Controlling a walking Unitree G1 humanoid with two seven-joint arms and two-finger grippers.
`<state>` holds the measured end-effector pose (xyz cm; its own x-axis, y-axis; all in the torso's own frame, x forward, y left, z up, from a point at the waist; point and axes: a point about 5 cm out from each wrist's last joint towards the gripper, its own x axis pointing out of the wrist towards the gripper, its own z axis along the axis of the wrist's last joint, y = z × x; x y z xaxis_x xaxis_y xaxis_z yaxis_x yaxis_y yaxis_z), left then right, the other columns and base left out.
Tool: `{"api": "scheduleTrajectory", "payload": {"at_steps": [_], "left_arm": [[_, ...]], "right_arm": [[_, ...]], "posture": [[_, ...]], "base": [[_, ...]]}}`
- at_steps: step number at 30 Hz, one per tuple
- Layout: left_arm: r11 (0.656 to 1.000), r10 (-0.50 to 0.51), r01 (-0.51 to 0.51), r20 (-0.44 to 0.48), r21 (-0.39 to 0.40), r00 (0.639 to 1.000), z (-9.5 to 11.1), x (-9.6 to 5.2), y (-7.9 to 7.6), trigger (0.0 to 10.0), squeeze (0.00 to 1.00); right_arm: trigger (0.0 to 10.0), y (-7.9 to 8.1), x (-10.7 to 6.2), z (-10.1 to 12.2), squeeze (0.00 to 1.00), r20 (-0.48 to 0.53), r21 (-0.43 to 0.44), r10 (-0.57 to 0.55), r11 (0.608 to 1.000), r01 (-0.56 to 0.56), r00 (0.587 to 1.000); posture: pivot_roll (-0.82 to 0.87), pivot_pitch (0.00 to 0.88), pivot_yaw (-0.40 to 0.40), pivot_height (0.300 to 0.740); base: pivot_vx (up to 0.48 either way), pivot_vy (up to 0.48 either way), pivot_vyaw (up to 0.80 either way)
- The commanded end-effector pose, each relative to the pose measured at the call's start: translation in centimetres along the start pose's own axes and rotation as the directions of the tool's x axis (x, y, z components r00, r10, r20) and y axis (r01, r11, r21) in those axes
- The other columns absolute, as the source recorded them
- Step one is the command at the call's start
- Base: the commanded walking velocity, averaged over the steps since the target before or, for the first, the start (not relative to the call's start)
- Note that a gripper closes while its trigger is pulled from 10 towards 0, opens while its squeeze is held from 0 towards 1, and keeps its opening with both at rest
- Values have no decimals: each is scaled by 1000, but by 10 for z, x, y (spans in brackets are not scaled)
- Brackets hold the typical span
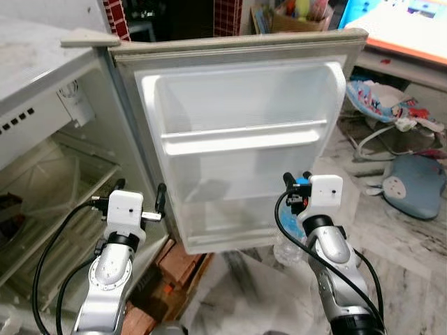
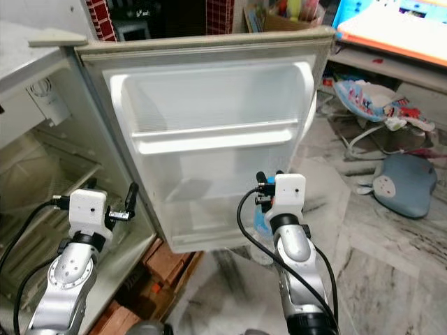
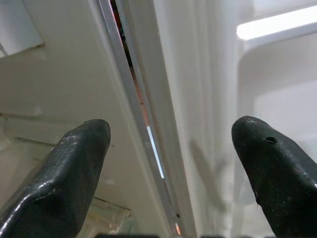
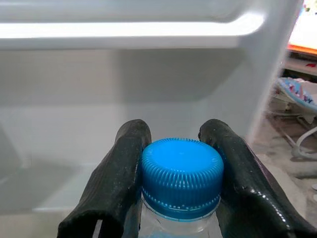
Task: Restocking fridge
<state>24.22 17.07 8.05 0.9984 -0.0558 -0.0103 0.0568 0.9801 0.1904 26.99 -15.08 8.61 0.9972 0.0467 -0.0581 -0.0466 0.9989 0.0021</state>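
A clear bottle (image 4: pixel 181 218) with a blue cap (image 4: pixel 182 176) is clamped at the neck between the right gripper (image 4: pixel 181 163) fingers, before the open fridge door (image 1: pixel 237 146); the left gripper (image 3: pixel 171 148) is held wide apart near the door's hinge edge

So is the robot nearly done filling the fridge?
Not yet. The fridge door is already open, but its door shelves look bare. The right tool is gripping a blue-capped water bottle near the door. The left tool hangs open. The bottle isn't shelved yet.
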Motion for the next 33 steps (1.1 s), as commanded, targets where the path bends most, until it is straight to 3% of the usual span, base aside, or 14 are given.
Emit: {"api": "scheduleTrajectory", "payload": {"at_steps": [1,9,16,23,33], "left_arm": [[1000,3,-3,-2,1,1000,0,0,1,10000,0],[1000,9,-9,-15,3,1000,-3,-6,2,10000,0],[999,35,-34,-63,12,997,-14,-30,8,10000,0],[999,46,-46,-63,14,997,-14,-33,10,10000,0],[999,46,-45,-68,14,997,-14,-35,9,10000,0]], "right_arm": [[10000,1,1,6,0,30,-6,10,1000,-10,1000],[10000,-1,-6,3,0,20,-14,13,1000,-12,1000],[10000,-12,-26,-3,0,7,-56,14,998,-14,1000],[10000,-7,-24,4,0,45,-47,51,998,-49,998],[10000,1,-28,3,0,41,-39,79,996,-78,996]], "posture": [[117,33,-5,740],[115,37,-10,740],[114,39,-10,740],[112,36,-4,740],[111,28,-4,681]], "base": [[0,0,0],[0,0,0],[0,0,0],[0,0,0],[0,0,0]]}}
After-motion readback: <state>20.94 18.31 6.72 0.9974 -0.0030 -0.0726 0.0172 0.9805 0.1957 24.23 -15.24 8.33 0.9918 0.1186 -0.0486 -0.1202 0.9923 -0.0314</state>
